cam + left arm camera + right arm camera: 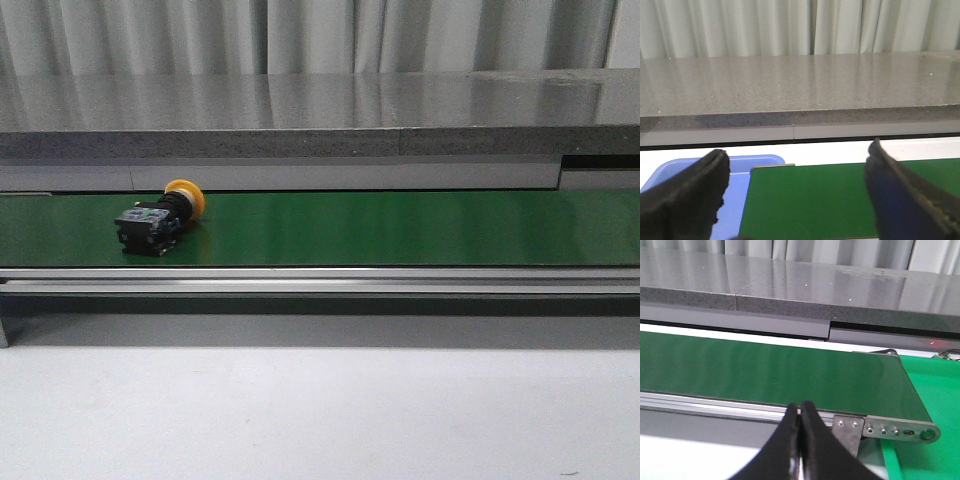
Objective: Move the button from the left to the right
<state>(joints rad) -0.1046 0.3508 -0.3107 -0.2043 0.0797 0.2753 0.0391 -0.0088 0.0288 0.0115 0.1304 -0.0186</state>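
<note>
The button [160, 217] lies on its side on the green belt [400, 228] toward the left, its yellow-orange cap pointing away and its black body toward the front. Neither arm appears in the front view. In the left wrist view my left gripper [797, 200] is open, its dark fingers [687, 195] spread wide over the belt's left end [810, 200], nothing between them. The button is out of that view. In the right wrist view my right gripper [800, 410] is shut and empty, in front of the belt's right end [790, 372].
A blue tray [737, 167] sits just past the belt's left end. A green bin [935, 390] lies beyond the right end, by the roller bracket [885, 429]. A grey stone ledge [320, 110] runs behind the belt. An aluminium rail [320, 278] borders its front.
</note>
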